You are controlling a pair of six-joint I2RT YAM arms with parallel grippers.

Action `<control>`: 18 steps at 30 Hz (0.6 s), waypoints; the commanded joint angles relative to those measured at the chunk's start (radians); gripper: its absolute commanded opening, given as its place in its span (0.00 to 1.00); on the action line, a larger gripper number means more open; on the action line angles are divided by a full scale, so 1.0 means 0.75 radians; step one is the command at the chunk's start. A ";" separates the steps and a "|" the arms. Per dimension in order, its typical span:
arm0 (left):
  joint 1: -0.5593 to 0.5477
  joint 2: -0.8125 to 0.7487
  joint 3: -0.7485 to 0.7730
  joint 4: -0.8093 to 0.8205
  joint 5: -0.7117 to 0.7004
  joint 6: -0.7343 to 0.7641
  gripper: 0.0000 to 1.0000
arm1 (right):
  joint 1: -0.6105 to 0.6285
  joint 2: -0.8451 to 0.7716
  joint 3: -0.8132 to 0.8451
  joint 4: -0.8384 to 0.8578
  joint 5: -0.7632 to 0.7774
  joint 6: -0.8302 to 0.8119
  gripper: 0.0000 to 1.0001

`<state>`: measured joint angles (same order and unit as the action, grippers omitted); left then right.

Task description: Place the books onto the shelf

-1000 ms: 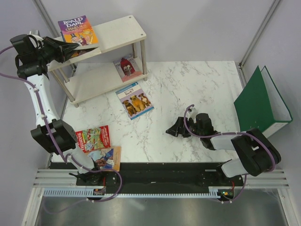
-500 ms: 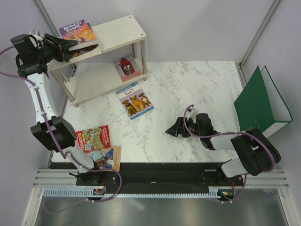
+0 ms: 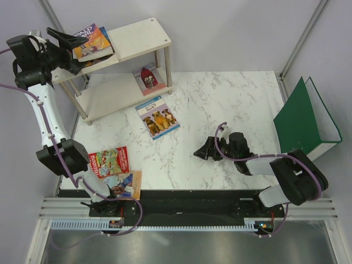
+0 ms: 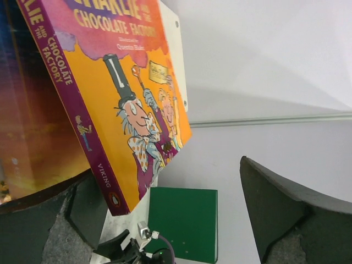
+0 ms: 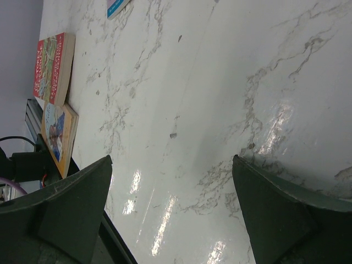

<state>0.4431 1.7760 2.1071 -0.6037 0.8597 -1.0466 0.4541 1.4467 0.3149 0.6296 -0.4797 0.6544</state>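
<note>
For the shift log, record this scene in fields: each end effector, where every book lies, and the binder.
left end effector: open, at the shelf's top-left end
Roald Dahl book: on the shelf top board
lower board: red-white book
table: dogs book, Treehouse book, orange-brown book
right end effector: open, empty, low over the table
green binder: upright at the table's right edge

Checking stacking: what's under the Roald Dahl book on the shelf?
A second book shows beneath the Roald Dahl book, on the shelf's top board; its title is covered.
</note>
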 commanded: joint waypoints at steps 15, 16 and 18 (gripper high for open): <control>0.011 0.041 0.171 -0.420 -0.062 0.315 0.60 | 0.012 0.037 -0.052 -0.120 -0.007 0.007 0.98; 0.011 0.031 0.171 -0.426 -0.080 0.322 0.60 | 0.010 0.039 -0.054 -0.118 -0.007 0.009 0.98; 0.011 0.011 0.177 -0.430 -0.132 0.332 0.57 | 0.010 0.045 -0.052 -0.113 -0.013 0.011 0.98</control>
<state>0.4438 1.8317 2.2276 -0.8925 0.8204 -0.8684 0.4541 1.4475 0.3145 0.6327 -0.4801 0.6582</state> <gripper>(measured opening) 0.587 0.979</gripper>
